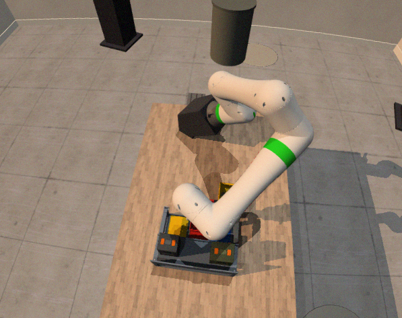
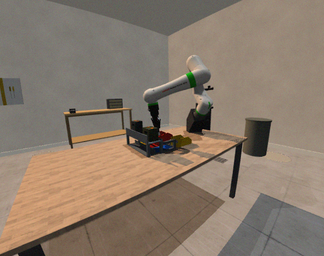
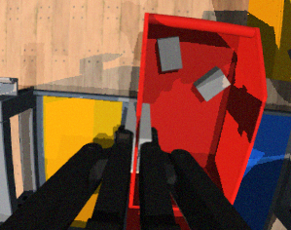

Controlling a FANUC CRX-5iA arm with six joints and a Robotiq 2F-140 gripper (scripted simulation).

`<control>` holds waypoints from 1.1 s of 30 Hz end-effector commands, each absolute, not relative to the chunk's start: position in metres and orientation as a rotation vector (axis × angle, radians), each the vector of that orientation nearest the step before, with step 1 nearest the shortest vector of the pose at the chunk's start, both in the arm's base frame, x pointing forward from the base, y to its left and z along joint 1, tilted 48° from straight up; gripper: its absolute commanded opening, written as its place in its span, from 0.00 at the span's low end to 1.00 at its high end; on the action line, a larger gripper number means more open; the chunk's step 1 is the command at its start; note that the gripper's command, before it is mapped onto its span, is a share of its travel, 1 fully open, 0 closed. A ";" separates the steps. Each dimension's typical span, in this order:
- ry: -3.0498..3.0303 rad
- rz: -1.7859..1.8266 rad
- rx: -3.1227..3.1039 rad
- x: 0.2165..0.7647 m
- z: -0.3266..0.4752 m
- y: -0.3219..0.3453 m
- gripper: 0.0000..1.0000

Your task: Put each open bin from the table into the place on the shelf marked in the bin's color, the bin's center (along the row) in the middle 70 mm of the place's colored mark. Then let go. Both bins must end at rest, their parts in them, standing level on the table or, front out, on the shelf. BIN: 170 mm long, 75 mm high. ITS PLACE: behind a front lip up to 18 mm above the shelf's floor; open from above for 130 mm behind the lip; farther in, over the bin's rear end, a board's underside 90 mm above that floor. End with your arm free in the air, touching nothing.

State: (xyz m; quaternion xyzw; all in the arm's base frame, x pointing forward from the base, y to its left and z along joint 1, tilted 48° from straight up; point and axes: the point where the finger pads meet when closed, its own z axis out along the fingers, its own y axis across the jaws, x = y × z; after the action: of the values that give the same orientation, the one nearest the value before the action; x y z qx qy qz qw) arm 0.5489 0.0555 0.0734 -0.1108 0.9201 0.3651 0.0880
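The red bin (image 3: 200,98) holds two grey parts and lies slightly skewed in the wrist view. Its near end is over the shelf's middle place, between the yellow mark (image 3: 73,137) and the blue mark (image 3: 267,157); its far end reaches out over the table. My gripper (image 3: 137,116) is shut on the red bin's left side wall. In the exterior view the gripper (image 2: 156,121) hangs over the red bin (image 2: 163,136) at the shelf (image 2: 149,141). The yellow bin (image 1: 225,189) stands on the table just behind the shelf, partly hidden by my arm; it also shows in the exterior view (image 2: 181,140).
A dark box (image 1: 168,243) and an olive box (image 1: 222,252) sit on the shelf's upper board. The robot base (image 1: 197,119) stands at the table's far end. A grey cylinder (image 2: 256,136) stands on the floor beside the table.
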 end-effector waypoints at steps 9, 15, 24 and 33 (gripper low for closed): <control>2.739 1.087 -0.329 0.550 0.071 0.057 0.00; 2.739 1.087 -0.329 0.550 0.070 0.059 0.00; 2.739 1.087 -0.329 0.551 0.069 0.060 0.00; 2.739 1.087 -0.329 0.551 0.068 0.061 0.00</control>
State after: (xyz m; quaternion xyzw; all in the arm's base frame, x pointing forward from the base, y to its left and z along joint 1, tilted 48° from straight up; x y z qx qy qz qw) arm 0.5511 0.0616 0.0676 -0.1108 0.9201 0.3651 0.0880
